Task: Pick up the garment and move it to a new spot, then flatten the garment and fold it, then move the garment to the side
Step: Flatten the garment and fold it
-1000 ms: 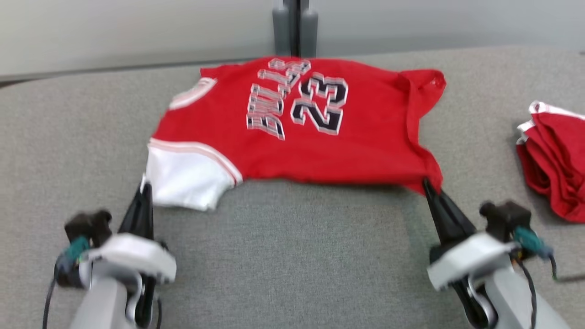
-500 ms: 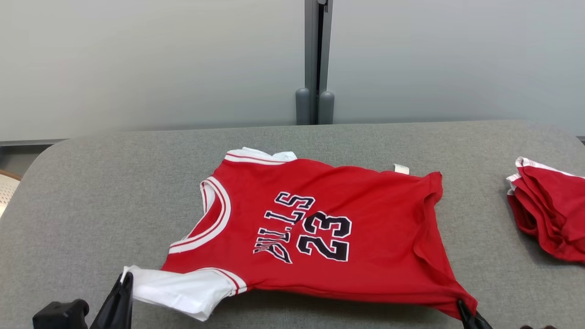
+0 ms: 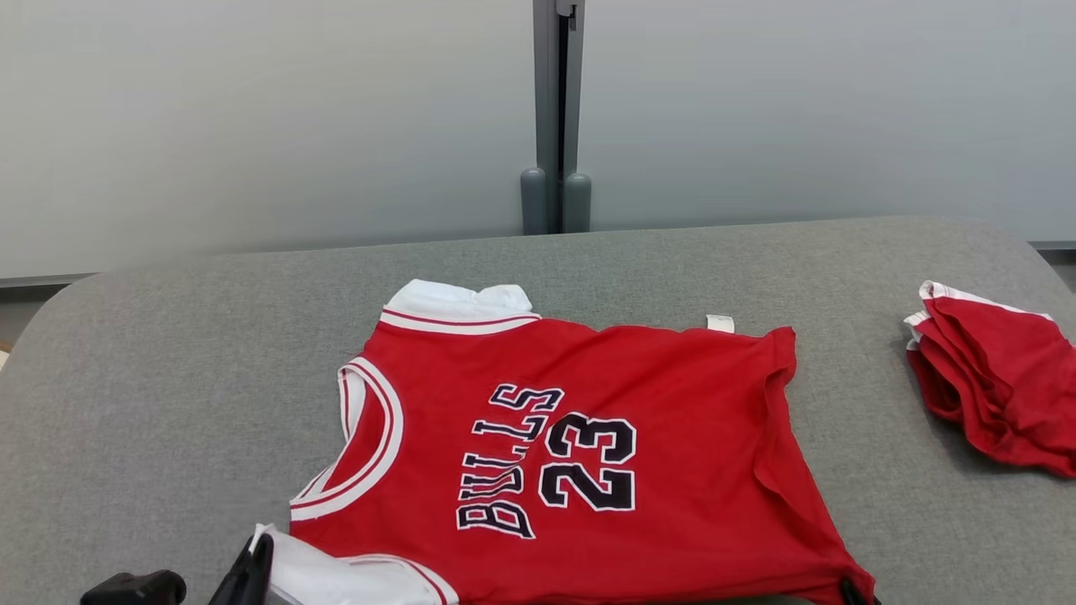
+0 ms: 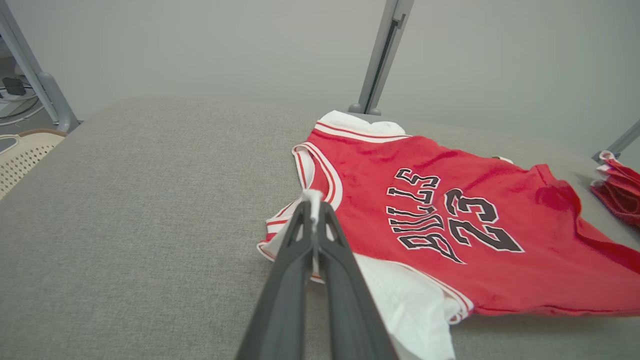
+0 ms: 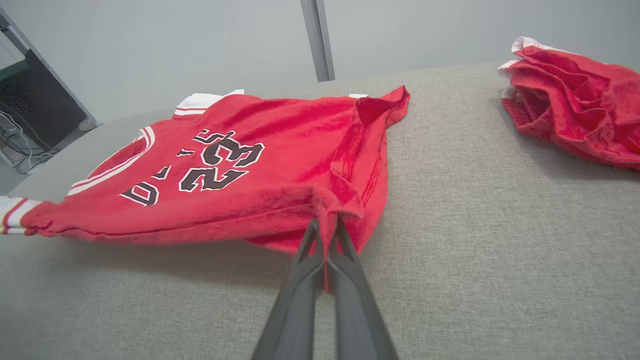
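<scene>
A red jersey with white sleeves and "BULLS 23" on it lies spread on the grey padded table, its neck toward the left. My left gripper is shut on the near white sleeve; its dark fingers poke up at the head view's bottom left. My right gripper is shut on the jersey's near hem corner, which is lifted slightly off the table. The far white sleeve rests flat at the back.
A second crumpled red garment lies at the table's right edge. Behind the table stands a grey wall with an upright post. A pale perforated basket sits beyond the table's left edge.
The head camera tilted up, so the arms dropped out of view. The jersey has been drawn toward me and laid flatter, both grippers still holding it.
</scene>
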Robot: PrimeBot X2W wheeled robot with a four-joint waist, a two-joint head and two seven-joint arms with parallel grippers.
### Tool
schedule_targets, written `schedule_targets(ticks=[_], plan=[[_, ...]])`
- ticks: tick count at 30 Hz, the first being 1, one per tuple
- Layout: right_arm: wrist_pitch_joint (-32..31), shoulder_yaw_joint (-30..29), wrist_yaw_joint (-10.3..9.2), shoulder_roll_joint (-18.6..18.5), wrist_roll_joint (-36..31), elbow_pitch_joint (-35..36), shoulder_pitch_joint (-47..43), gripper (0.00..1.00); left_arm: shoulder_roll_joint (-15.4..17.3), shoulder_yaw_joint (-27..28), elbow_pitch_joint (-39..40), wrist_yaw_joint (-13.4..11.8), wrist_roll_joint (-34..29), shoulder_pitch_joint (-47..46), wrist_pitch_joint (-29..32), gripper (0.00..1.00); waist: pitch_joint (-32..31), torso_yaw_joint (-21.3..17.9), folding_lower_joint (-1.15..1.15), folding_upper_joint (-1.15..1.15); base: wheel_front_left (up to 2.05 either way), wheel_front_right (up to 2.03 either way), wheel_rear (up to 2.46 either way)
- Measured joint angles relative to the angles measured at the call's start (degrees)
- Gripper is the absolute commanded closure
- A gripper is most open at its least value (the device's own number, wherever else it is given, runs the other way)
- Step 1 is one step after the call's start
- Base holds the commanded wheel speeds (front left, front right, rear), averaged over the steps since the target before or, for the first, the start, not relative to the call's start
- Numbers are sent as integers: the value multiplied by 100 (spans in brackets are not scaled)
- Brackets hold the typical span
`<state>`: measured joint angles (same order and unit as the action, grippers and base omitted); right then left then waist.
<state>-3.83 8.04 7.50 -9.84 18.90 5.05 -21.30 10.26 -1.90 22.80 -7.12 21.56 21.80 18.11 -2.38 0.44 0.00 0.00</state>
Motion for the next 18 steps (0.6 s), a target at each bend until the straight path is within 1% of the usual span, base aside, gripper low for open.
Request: schedule_targets(ticks=[2,7,11,18], plan=[[-66,38,0,-4,60,-94,101,100,48,-57,-191,64,11,-73,27,100,38,-50,0,0,0,0,0],[-91,35,0,-89,170,-476,667,100,100,-45,-772,211,176,-656,53,100,276,-166,0,0,0,0,0],[-57,168,0,-162,259,-934,1328,100,151,26,-1366,365,349,-1393,-29,100,641,-257,0,0,0,0,0],[233,444,0,-216,423,-1783,2237,100,220,48,-2505,658,498,-2549,-253,100,1274,-402,0,0,0,0,0]])
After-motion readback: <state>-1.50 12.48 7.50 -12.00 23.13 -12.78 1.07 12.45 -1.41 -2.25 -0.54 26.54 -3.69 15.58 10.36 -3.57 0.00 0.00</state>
